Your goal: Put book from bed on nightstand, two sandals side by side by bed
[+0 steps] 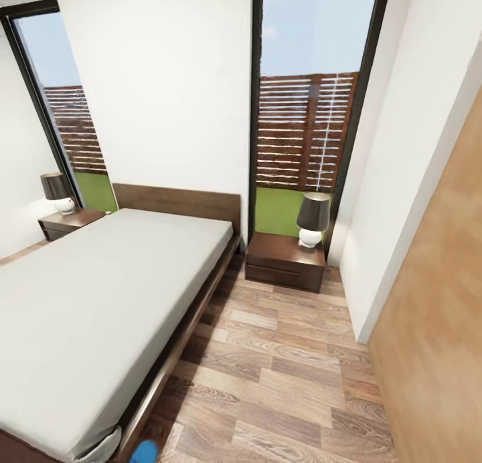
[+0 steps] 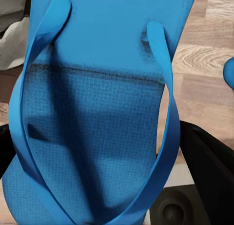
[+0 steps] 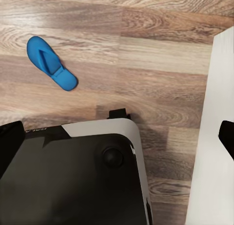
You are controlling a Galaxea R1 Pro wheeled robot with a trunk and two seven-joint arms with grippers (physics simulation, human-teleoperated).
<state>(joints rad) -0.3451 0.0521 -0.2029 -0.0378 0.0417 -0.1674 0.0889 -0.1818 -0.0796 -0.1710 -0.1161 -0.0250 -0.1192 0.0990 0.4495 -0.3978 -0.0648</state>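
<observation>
A bright blue sandal point(image 2: 97, 117) hangs close before the left wrist camera, straps facing it, with my left gripper point(image 2: 107, 156) shut on it between dark fingers point(image 2: 209, 161). Its blue tip point(image 1: 144, 451) peeks in at the head view's lower edge, beside the bed's foot corner. The other sandal point(image 3: 51, 63) lies flat on the wood floor; a sliver of it point(image 2: 229, 71) also shows. My right gripper point(image 3: 117, 137) is open above the robot's base. The grey-mattress bed point(image 1: 100, 302) fills the left. One nightstand point(image 1: 284, 259) stands to its right, another point(image 1: 67, 222) far left. The book is out of view.
Each nightstand carries a dark-shaded lamp point(image 1: 313, 219). A white wall point(image 1: 395, 202) and a wooden panel point(image 1: 442, 316) narrow the plank-floor aisle point(image 1: 281, 376) right of the bed. My black base point(image 3: 68, 181) is below the right wrist. Pale fabric point(image 1: 100, 446) hangs at the bed's corner.
</observation>
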